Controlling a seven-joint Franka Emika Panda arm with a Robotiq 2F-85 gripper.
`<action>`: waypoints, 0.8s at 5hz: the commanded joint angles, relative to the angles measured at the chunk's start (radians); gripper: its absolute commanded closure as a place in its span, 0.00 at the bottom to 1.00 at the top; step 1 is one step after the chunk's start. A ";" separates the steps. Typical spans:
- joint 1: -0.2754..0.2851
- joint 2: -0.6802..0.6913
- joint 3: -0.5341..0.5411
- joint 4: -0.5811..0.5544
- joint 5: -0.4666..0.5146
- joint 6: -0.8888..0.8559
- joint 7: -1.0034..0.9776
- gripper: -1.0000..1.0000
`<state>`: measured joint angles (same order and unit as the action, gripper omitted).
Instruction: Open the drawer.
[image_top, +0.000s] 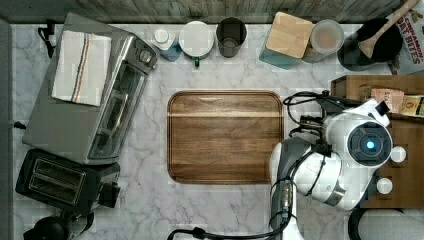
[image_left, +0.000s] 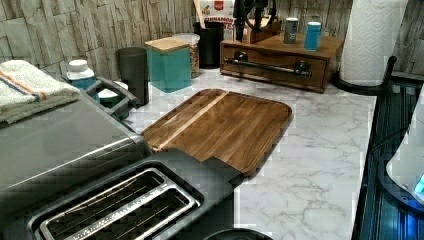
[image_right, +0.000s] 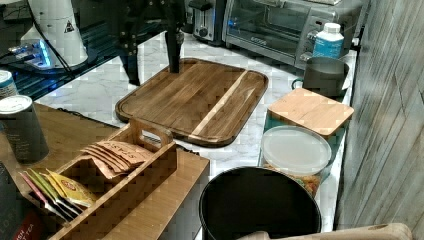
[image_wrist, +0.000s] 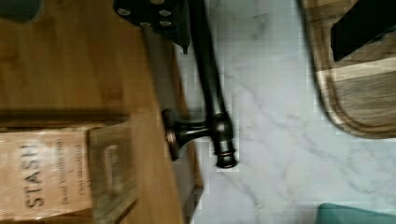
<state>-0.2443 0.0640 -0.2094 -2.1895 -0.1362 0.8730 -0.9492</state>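
Observation:
The wooden box's drawer (image_left: 280, 78) stands against the back wall in the left view and looks shut, with its long black bar handle (image_left: 267, 66) across the front. My gripper (image_wrist: 261, 32) is open and hovers over that front. In the wrist view the handle (image_wrist: 210, 84) runs between my two fingers: one finger (image_wrist: 156, 16) sits over the box's edge, the other (image_wrist: 362, 23) over the tray. Neither finger touches the bar. The gripper (image_right: 153, 74) hangs dark above the counter in the right view, and its dark body (image_left: 252, 12) shows above the box in the left view.
A dark wooden tray (image_top: 225, 137) lies mid-counter beside the box. On the box top stand a tea-bag caddy (image_right: 115, 170) and cans (image_left: 312, 35). Jars and a teal canister (image_top: 287, 37) line the back wall. A toaster oven (image_top: 90, 95) and toaster (image_top: 60, 180) fill the top view's left.

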 joint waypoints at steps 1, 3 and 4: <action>-0.036 0.146 0.012 0.005 -0.030 0.101 -0.123 0.00; -0.030 0.114 0.019 -0.030 -0.047 0.067 -0.033 0.00; -0.024 0.132 0.016 -0.029 -0.093 0.093 -0.022 0.00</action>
<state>-0.2683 0.2333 -0.1888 -2.2285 -0.2114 0.9526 -0.9517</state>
